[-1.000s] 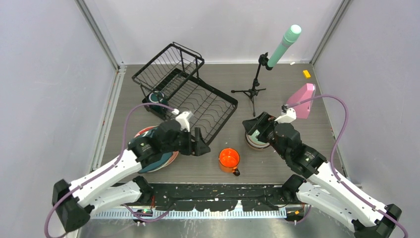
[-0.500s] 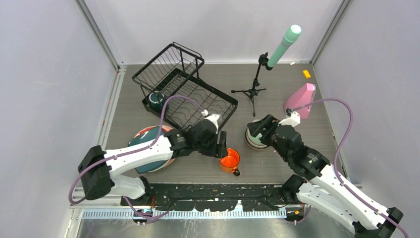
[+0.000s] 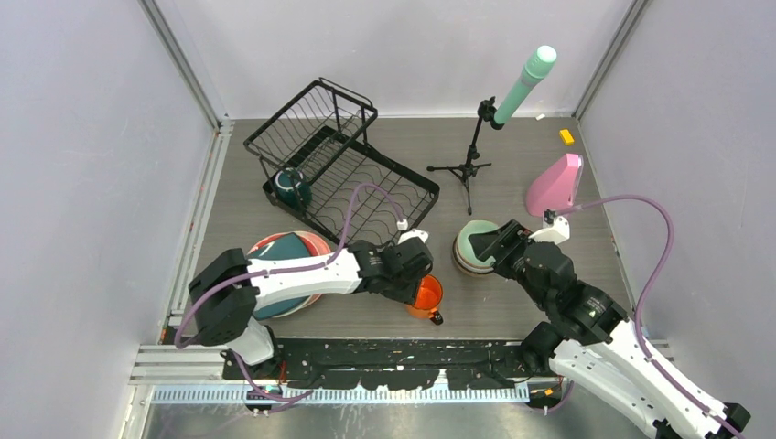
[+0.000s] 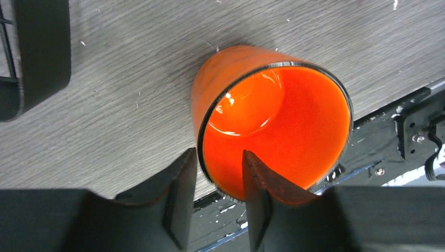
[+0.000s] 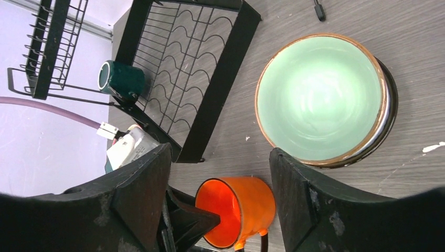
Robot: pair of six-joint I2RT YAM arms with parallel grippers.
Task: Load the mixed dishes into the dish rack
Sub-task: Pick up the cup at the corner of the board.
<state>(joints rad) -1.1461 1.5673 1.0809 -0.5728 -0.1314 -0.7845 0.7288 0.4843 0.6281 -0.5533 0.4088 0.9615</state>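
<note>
Orange mug (image 4: 273,131): we log it upright and mouth up on the worktop (image 3: 512,174), between the plates and the bowls. It sits just off the rack's near corner, with its handle turned to the near edge.

Left end effector (image 4: 216,176): apart and holding nothing. One finger sits outside the mug wall and the other inside the mouth. The wrist view shows a gap between the inner finger and the wall.

Reason for that pose: we judge a pinch on the rim wall suits this mug, since the body looks too wide for the fingers to span.

Right end effector (image 5: 219,157): wide apart and empty, hanging above and just beside the bowls. We read this as a waiting pose, kept out of the left arm's way.

Bowls (image 5: 320,100): a nested stack on the worktop with the mint one on top, not yet loaded.

Plates (image 3: 274,250): stacked flat at the left with the dark teal one on top. The left arm crosses over them.

Rack (image 3: 366,183): at the far left of the worktop. Its slotted tray is bare of plates.

Green mug (image 3: 291,186): lying on its side at the rack's left edge.

Step, in our judgement: closing on the orange mug's wall before the lift. Most of the load remains.

Risk: a one-wall pinch may let the mug swing or slip.
</note>
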